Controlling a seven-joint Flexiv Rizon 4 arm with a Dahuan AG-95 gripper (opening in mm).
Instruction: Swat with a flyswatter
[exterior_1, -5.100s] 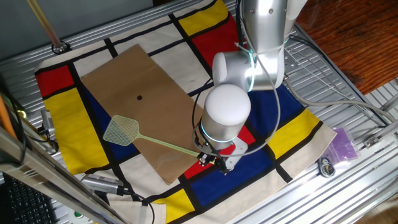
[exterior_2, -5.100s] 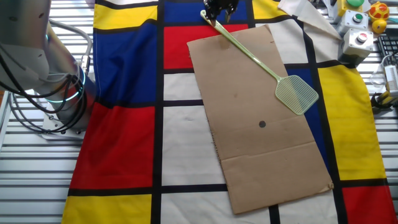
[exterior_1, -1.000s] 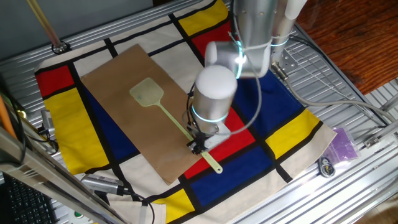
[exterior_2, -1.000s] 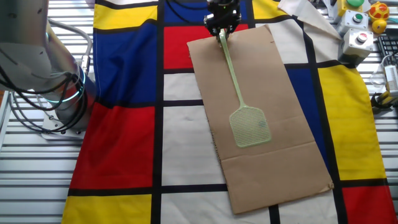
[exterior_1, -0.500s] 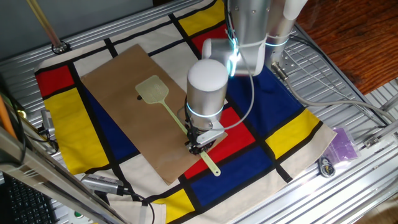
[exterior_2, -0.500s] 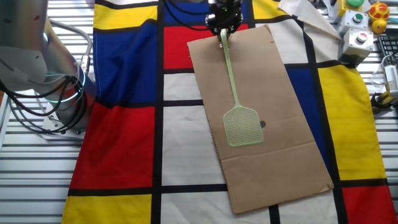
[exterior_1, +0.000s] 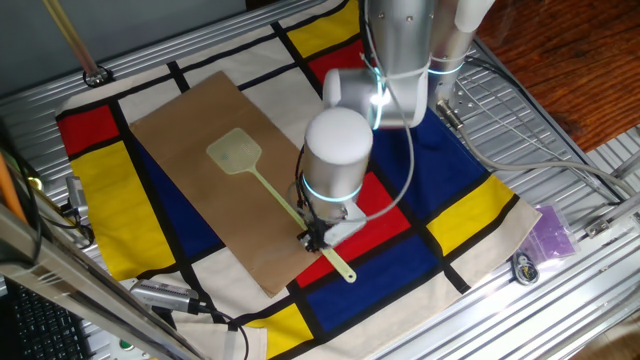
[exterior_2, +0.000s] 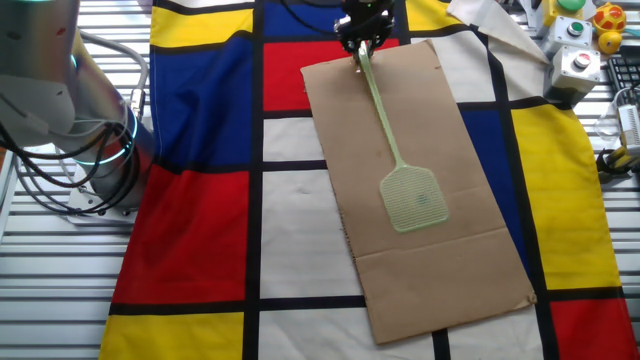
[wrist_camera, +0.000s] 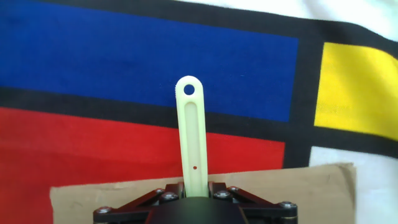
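Note:
The pale yellow-green flyswatter (exterior_1: 262, 184) lies over the brown cardboard sheet (exterior_1: 190, 130). Its square mesh head (exterior_2: 414, 198) rests on the cardboard, and its thin handle runs back to my gripper (exterior_1: 316, 236). In the other fixed view my gripper (exterior_2: 361, 35) sits at the cardboard's far edge, shut on the handle. In the hand view the handle's wide end with its hole (wrist_camera: 190, 124) sticks out past my gripper (wrist_camera: 194, 190), over the red and blue cloth. The black dot on the cardboard is hidden.
A cloth of red, blue, yellow and white blocks (exterior_1: 450, 200) covers the metal table. A purple object (exterior_1: 551, 232) lies at the right edge. A button box (exterior_2: 575, 62) and small toys (exterior_2: 608, 18) stand at the other fixed view's top right. Cables lie near the robot base (exterior_2: 90, 160).
The flyswatter's head has swung sideways across the cardboard from half a second ago, back near where it was a second ago. My gripper keeps its hold on the handle.

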